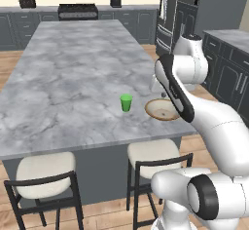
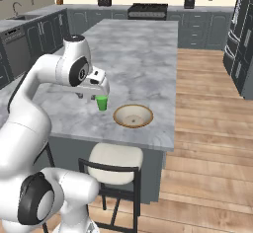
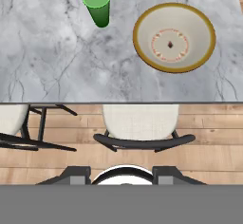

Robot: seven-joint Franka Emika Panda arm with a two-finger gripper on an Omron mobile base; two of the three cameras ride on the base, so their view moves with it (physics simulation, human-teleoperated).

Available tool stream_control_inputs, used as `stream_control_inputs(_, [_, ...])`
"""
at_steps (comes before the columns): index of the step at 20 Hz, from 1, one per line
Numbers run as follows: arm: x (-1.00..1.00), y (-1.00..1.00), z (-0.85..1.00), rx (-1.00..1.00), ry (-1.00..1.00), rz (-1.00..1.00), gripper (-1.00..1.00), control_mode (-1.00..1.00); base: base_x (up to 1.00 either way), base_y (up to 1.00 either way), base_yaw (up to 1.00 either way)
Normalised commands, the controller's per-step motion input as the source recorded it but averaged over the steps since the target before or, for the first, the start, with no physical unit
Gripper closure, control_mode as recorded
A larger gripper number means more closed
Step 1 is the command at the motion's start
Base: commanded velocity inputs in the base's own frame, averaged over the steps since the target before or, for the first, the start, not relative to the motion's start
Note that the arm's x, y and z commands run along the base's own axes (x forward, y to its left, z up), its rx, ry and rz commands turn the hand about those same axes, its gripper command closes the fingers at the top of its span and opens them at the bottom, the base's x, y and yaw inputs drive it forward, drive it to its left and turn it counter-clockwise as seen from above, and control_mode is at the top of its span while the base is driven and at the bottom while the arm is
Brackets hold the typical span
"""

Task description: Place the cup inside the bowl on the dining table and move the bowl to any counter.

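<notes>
Stool [image 3: 140, 123] under dining table [image 3: 47, 66] edge, cup [image 3: 98, 4] beside bowl [image 3: 173, 37], apart

you see a polished grey veined marble table [image 3: 57, 61], a smooth bright green plastic-looking cup [image 3: 98, 5], a speckled glazed-looking bowl [image 3: 173, 37], and warm wood floor [image 3: 209, 128] planks below.

Glossy white rounded arm [image 1: 214, 122] segments, with dark bands at the joints.

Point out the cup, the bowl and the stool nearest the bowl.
cup [image 3: 97, 5], hand view, on its green side wall.
bowl [image 3: 173, 35], hand view, on its pale inside.
stool [image 3: 140, 121], hand view, on its cream seat.
</notes>
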Motion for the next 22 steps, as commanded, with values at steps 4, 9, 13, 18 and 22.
stream_control_inputs(4, [0.00,0.01,0.00,0.00,0.00,0.00,-1.00,-1.00,0.00,0.00,0.00])
stream_control_inputs(9, [0.04,0.00,0.00,0.00,0.00,0.02,-1.00,-1.00,0.00,0.00,0.00])
stream_control_inputs(13, [0.23,0.18,0.00,0.00,0.00,0.03,-1.00,-1.00,0.00,0.00,0.00])
stream_control_inputs(18, [0.27,0.36,0.00,0.00,0.03,0.00,-1.00,-1.00,0.00,0.00,0.00])
stream_control_inputs(22, [0.29,0.34,0.00,0.00,0.03,0.00,-1.00,-1.00,0.00,0.00,0.00])
